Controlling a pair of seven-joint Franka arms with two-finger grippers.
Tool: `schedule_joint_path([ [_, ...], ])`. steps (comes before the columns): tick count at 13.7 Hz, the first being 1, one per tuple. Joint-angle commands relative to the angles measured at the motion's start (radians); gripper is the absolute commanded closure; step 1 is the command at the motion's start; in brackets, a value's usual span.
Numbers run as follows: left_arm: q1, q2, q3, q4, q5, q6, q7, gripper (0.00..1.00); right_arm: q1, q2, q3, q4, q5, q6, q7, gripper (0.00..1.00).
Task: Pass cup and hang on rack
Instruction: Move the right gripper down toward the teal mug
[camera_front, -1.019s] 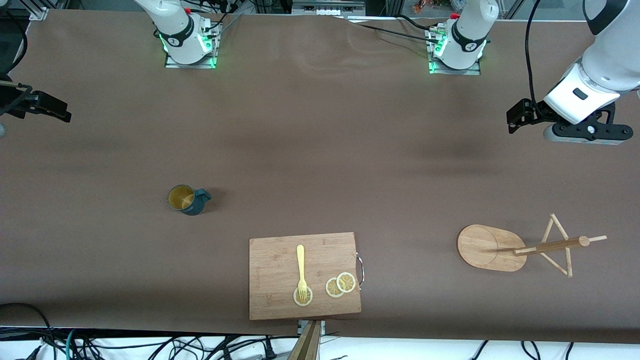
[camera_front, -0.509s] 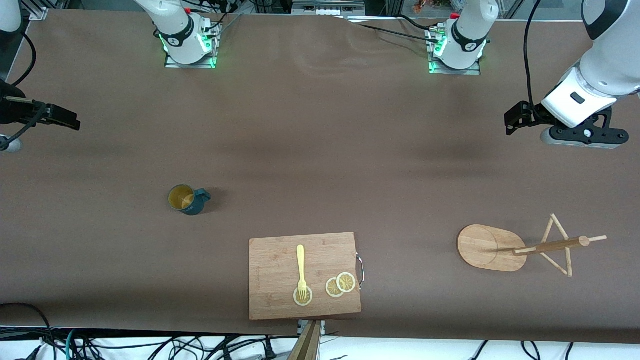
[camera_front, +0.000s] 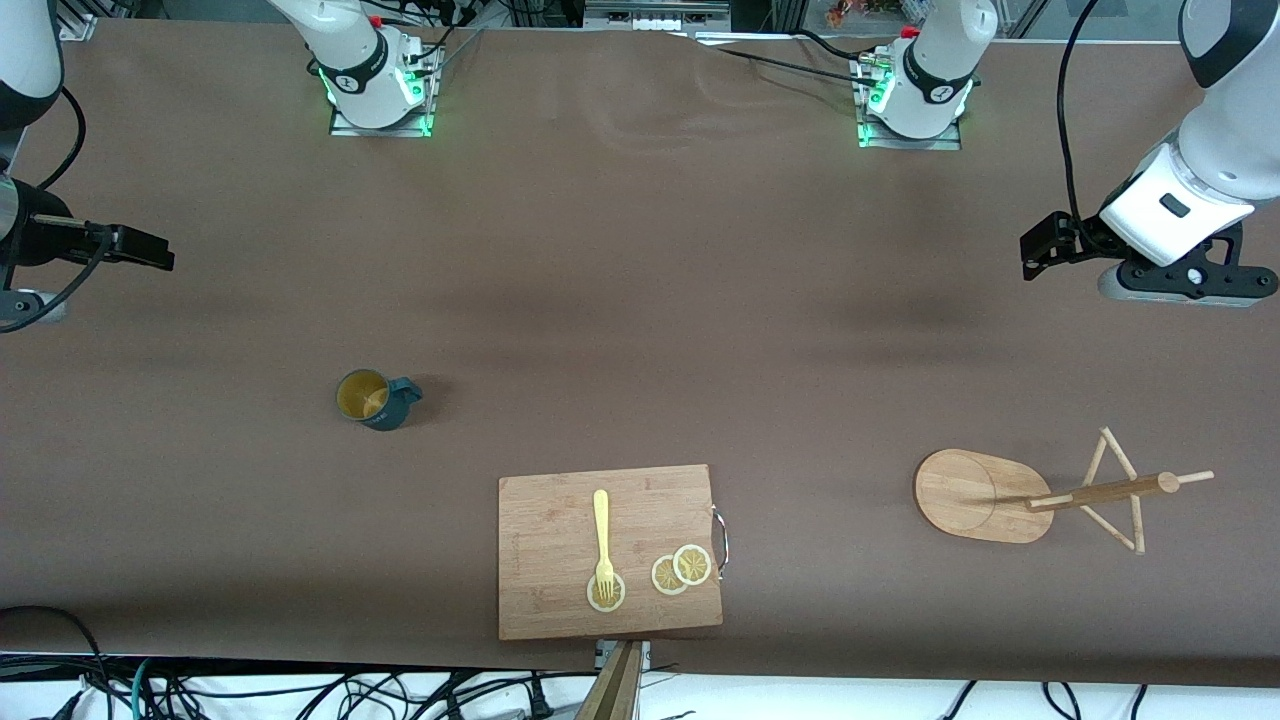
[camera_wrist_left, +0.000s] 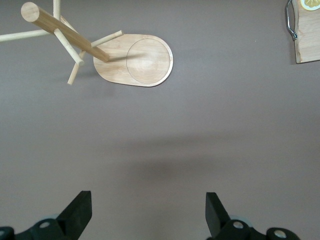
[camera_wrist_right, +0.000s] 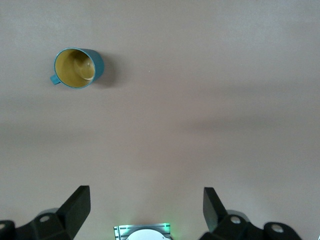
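Two slices of lemon (camera_front: 681, 569) lie side by side on the cutting board (camera_front: 545, 520), the item nearest the front camera; a third slice (camera_front: 605, 593) sits under the tines of a yellow fork (camera_front: 601, 530) on the same board, and a metal handle (camera_front: 720, 540) is fitted to the board's edge toward the left arm's end of the table (camera_front: 640, 280). The rack (camera_front: 1040, 495) stands slightly farther from the camera, toward the left arm's end, on its oval bamboo base with the post and pale pegs unoccupied. The cup (camera_front: 372, 399) stands upright on the table farther from the camera than the board, toward the right arm's end, well apart from the rack, with its yellow interior facing up and its handle pointing toward the board's side. The left gripper (camera_wrist_left: 149, 215) hangs over bare table at the left arm's end, jaws spread wide and holding nothing; its wrist view shows the rack below. The right gripper (camera_wrist_right: 146, 212) hangs over the right arm's end of the table, jaws likewise spread wide and empty, with the cup visible in its wrist view.
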Motion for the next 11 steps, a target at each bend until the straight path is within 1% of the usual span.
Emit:
schedule_joint_path([
  [1,0.009,0.015,-0.002,0.035,-0.019,-0.027,0.017,0.00,-0.001,0.021,0.005,0.012,0.007,-0.009,-0.003,0.00],
  [3,0.010,0.015,-0.002,0.034,-0.019,-0.027,0.019,0.00,0.003,0.062,0.013,0.013,0.016,-0.001,-0.002,0.00],
  [4,0.013,0.015,-0.003,0.034,-0.019,-0.027,0.022,0.00,0.005,0.085,0.013,0.012,0.045,0.015,0.000,0.00],
  [6,0.013,0.015,-0.003,0.035,-0.020,-0.027,0.019,0.00,0.009,0.136,0.013,0.009,0.071,0.042,0.000,0.00],
  [11,0.012,0.015,-0.008,0.037,-0.021,-0.024,0.016,0.00,0.051,0.232,0.014,-0.011,0.077,0.127,0.014,0.00],
])
